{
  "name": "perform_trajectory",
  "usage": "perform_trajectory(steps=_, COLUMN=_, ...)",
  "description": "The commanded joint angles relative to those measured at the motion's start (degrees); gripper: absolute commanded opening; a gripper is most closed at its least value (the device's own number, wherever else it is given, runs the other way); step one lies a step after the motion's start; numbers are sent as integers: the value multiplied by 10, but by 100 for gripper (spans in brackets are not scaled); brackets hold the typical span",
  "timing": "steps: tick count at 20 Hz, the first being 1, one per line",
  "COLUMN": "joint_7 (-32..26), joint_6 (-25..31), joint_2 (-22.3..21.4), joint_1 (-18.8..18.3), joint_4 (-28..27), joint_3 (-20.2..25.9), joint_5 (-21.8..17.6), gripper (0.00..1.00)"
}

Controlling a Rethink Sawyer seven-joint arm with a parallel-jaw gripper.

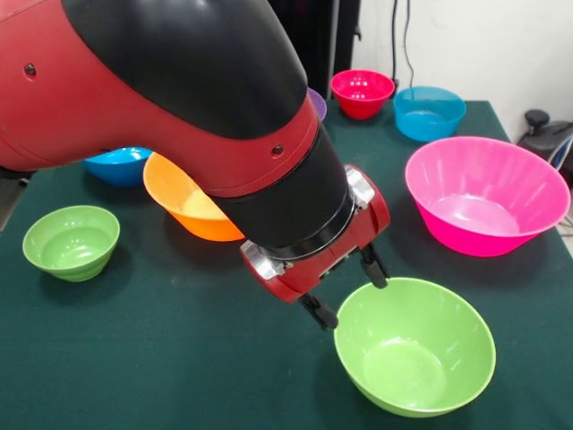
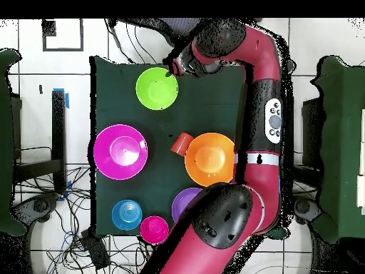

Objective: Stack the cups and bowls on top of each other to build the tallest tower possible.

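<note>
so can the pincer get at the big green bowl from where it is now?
Probably yes. The pincer hangs open well above the rim of the big green bowl, and nothing lies between them.

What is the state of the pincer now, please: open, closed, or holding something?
Pincer: open, holding nothing; its two fingers stand apart well above the rim of the medium green bowl.

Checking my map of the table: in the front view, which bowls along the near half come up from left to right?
Small green bowl → orange bowl → big green bowl → pink bowl.
</note>
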Motion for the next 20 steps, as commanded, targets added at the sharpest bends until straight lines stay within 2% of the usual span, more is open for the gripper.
perform_trajectory(steps=1, joint_7=-141, joint_6=58, joint_2=20, joint_1=26, joint_4=-42, joint_3=-8, joint_5=-59, gripper=100)
perform_trajectory(steps=7, joint_7=-146, joint_6=75, joint_2=25, joint_1=27, joint_4=-63, joint_3=2, joint_5=-66, gripper=100)
perform_trajectory(steps=11, joint_7=-150, joint_6=87, joint_2=27, joint_1=28, joint_4=-85, joint_3=15, joint_5=-86, gripper=100)
perform_trajectory(steps=14, joint_7=-167, joint_6=89, joint_2=27, joint_1=28, joint_4=-85, joint_3=19, joint_5=-93, gripper=100)
perform_trajectory(steps=20, joint_7=-163, joint_6=100, joint_2=34, joint_1=34, joint_4=-95, joint_3=25, joint_5=-119, gripper=100)
